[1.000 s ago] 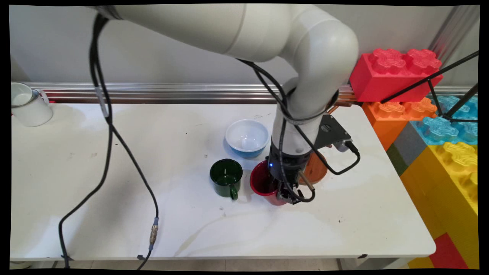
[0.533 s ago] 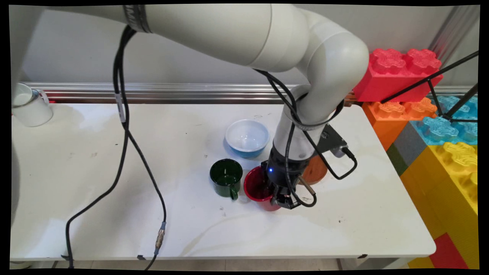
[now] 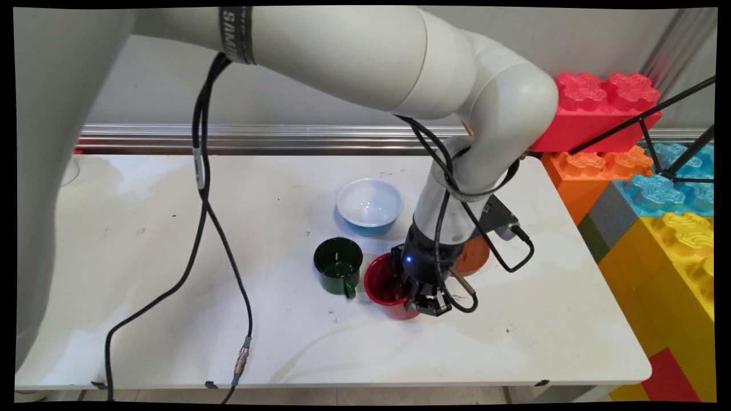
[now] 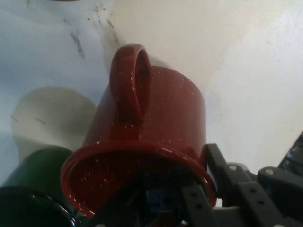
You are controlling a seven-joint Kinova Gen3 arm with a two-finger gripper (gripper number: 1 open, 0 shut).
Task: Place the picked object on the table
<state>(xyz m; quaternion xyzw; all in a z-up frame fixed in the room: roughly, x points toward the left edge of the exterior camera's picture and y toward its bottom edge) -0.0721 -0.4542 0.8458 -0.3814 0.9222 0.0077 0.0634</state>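
Observation:
My gripper [image 3: 427,299] is shut on the rim of a red speckled mug [image 3: 382,285], with one finger inside it and the other outside its wall. In the hand view the red mug [image 4: 161,109] fills the middle, its handle facing the camera, and my gripper [image 4: 204,191] clamps its rim at the bottom. A dark green mug [image 3: 338,265] stands just left of the red one, close to it, and it shows as the green mug [image 4: 33,189] at the lower left of the hand view.
A blue bowl with a white inside [image 3: 369,204] stands behind the mugs. A brown-orange dish [image 3: 477,255] lies partly hidden behind my wrist. Large toy bricks [image 3: 634,188] are stacked past the table's right edge. Black cables [image 3: 201,188] hang over the left half of the table [image 3: 171,319].
My gripper and the red mug have shifted a little to the left and nearer, closing the gap to the green mug. The other dishes have not moved.

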